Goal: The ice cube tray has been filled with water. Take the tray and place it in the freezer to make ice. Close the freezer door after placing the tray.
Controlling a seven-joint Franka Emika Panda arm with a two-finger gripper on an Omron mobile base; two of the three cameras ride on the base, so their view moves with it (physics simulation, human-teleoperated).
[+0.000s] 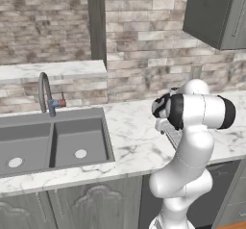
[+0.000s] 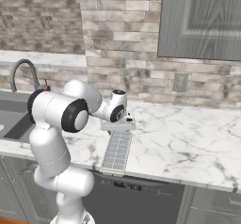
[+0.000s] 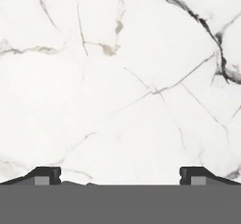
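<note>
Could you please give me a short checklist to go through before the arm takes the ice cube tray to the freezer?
1. Gripper closed on the tray: ok, though its tips stand wide apart in the hand view.
2. Tray between the jaws: ok; its far end is there.
3. Ice cube tray in hand: ok; it is held in the gripper in the right base view, sticking out toward the front edge.
4. Tray level: ok; it is held flat, long side running away from the edge.
5. Gripper square on the tray: cannot tell; the hand view looks at counter, not cells.
6. Freezer door open: cannot tell.
</note>
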